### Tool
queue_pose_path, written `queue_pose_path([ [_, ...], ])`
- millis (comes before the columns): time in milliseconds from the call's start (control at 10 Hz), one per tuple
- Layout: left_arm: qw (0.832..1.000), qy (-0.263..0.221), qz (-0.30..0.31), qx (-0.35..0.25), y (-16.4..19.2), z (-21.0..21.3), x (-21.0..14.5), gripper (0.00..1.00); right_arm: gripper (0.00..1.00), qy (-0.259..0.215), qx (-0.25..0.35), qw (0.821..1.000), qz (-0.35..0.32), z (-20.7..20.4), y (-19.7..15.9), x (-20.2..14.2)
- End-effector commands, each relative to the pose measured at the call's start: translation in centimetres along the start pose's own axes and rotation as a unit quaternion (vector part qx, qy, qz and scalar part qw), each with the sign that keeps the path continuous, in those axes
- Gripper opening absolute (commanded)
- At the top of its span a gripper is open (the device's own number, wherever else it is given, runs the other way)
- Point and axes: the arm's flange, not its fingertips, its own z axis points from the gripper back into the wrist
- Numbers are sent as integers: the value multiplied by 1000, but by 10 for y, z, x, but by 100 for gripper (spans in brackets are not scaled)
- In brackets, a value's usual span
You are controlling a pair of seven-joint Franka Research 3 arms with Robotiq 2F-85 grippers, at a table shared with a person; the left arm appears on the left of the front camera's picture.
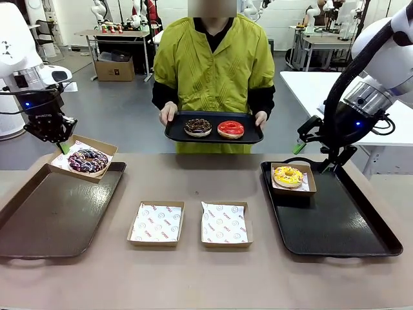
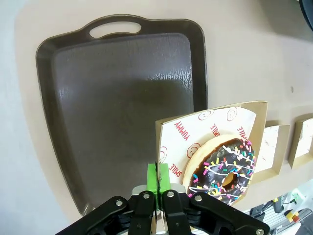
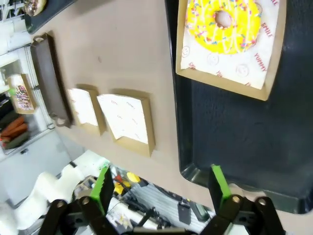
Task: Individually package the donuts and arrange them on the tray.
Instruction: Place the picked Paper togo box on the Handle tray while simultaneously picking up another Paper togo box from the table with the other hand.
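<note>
Bench (image 1: 193,278), near centre: left empty box (image 1: 156,223) and right empty box (image 1: 224,224) between left tray (image 1: 51,213) and right tray (image 1: 335,219). Four donuts: yellow donut (image 1: 288,175) boxed on the right tray's far corner; drizzled donut (image 1: 88,161) in a held box (image 1: 100,143) at the left tray's far corner; chocolate donut (image 1: 197,126) and red donut (image 1: 230,129) on the person's tray (image 1: 177,134). Left claw (image 1: 64,147) pinches the held box's edge; right claw (image 1: 310,157), fingers spread, hangs beyond the yellow donut.

The top edge crops the yellow-iced donut (image 3: 225,41), and the left pincer (image 2: 157,169) covers a corner of the cardboard box (image 2: 260,132).
</note>
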Motion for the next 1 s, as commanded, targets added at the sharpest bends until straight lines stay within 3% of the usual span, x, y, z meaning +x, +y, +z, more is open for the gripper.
queue_pose_path([
  [0,1000,-2,19,19,9,-9,6,1,100,-4,-106,994,-17,-35,43,-8],
  [400,996,12,44,79,32,-40,22,1,100,-9,-234,972,-2,-108,103,-20],
  [700,994,31,60,85,32,-61,31,1,100,-19,-299,954,-11,-154,114,-22],
  [900,996,32,46,69,35,-64,22,1,100,-19,-299,954,-6,-175,110,-19],
])
